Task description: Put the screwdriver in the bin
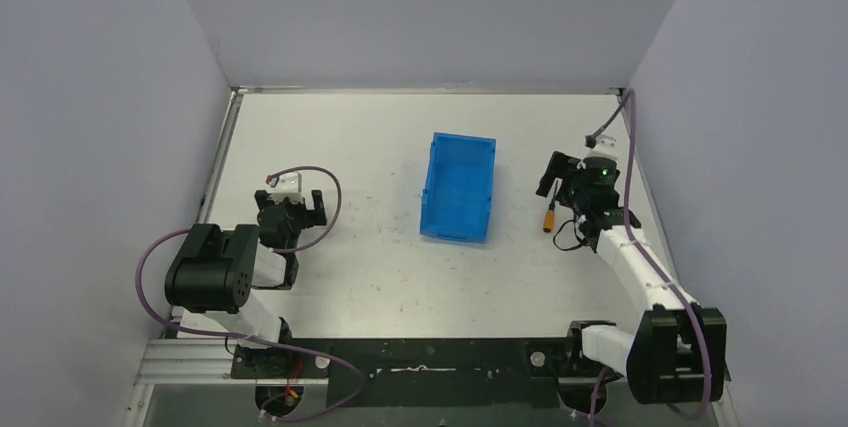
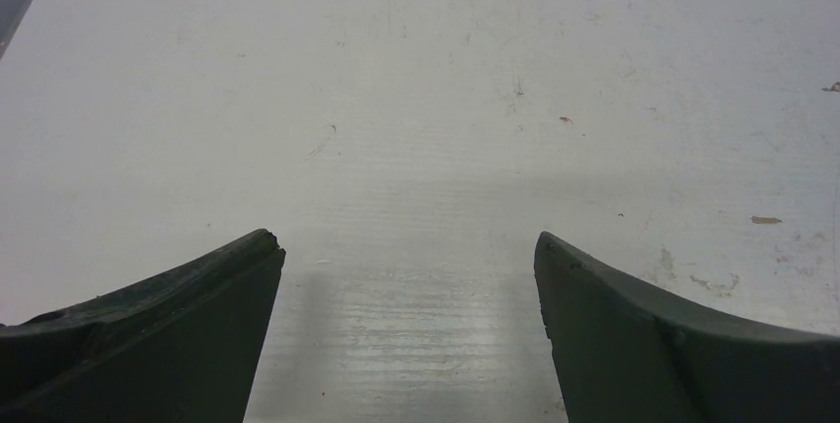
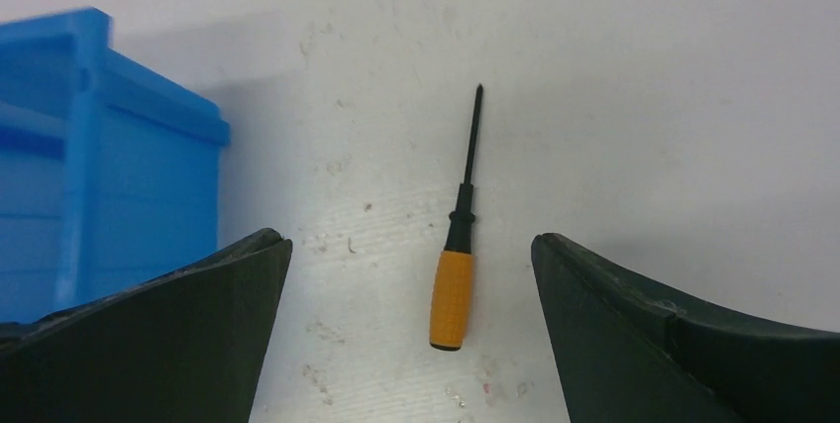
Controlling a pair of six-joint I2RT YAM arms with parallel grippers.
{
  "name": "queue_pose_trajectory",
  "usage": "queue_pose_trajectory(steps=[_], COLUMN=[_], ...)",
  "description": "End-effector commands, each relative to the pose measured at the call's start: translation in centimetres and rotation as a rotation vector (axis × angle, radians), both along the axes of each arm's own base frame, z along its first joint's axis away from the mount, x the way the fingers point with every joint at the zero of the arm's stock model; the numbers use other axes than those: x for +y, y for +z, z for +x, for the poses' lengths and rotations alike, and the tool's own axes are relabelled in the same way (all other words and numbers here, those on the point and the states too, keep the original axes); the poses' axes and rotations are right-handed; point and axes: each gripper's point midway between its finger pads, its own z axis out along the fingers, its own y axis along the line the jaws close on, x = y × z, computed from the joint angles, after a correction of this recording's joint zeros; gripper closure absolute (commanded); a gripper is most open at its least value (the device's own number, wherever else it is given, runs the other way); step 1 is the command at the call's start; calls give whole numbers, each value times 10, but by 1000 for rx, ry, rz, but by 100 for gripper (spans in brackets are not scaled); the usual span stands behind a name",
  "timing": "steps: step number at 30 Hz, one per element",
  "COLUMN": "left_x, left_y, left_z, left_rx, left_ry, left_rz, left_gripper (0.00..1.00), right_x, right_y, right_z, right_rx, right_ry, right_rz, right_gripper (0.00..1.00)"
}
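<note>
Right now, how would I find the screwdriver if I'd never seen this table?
Find the big blue bin in the middle of the white table. Just right of it, by the open right gripper, lies the screwdriver. It's the only small loose thing: orange handle, thin black shaft.

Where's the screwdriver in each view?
Top external: screwdriver lies right of centre, just right of the bin, apart from it.
Left wrist: not in it.
Right wrist: centre of the picture, orange handle nearest the camera, tip pointing away.
Shared landmark: the bin, to the screwdriver's left in both views that show it.
</note>
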Motion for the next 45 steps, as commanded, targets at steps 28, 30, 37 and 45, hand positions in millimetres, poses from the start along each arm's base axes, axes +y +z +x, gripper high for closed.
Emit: queue_pose_trajectory(steps=[28, 30, 37, 45], left_x=[0, 0, 0, 0], left_y=[25, 25, 25, 25], left_z=[13, 13, 12, 12], left_rx=[-94, -92, -93, -93], left_ry=[-5, -6, -5, -5], left_rz=[-6, -6, -6, -7], left_gripper=[3, 3, 3, 3], right_x=[22, 46, 161, 225], right_y=[23, 57, 111, 38], right_z=[6, 6, 5, 23], right_rx=[184, 101, -71, 94], right_ry=[2, 43, 259, 366], right_rz=[-114, -81, -25, -77], right_gripper=[100, 100, 100, 100])
